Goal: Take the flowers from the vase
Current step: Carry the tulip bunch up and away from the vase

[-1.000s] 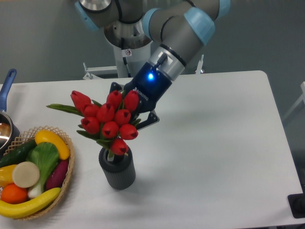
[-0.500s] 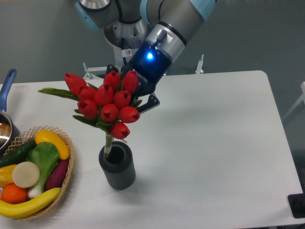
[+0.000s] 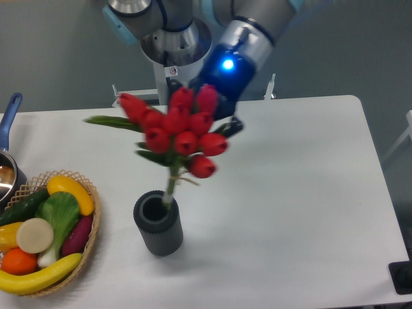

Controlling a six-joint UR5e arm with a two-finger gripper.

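**Tulips nearly free of the vase, stems at the rim**

The flowers (image 3: pixel 177 132) are held aloft by the gripper (image 3: pixel 215 106), which is closed on the bunch from behind, at the far side of the blooms; the fingertips themselves are hidden by the buds and leaves, so the exact point of contact cannot be made out. The bunch is tilted, with the heads leaning to the right of the vase (image 3: pixel 158 223) and the stem ends reaching down to the vase's mouth. Whether the stem tips are just inside the rim or just clear of it cannot be told, as the picture is blurred there.

Several risks are judged to remain. If the stems are dragged sideways while their tips are inside the mouth, the vase may be tipped or pulled along the tabletop (image 3: pixel 290 193), since it is small and stands free. A grip taken high among the buds may be loose, and the bunch could slip or rotate downward. Leaves sticking out to the left could be snagged.

Open room is found mainly to the right and front of the vase, where the tabletop is bare up to its right edge. To the left the wicker basket (image 3: pixel 90 241) of fake fruit stands near the vase, and a pan (image 3: pixel 8 138) lies at the far left edge. Straight upward the path is unobstructed.
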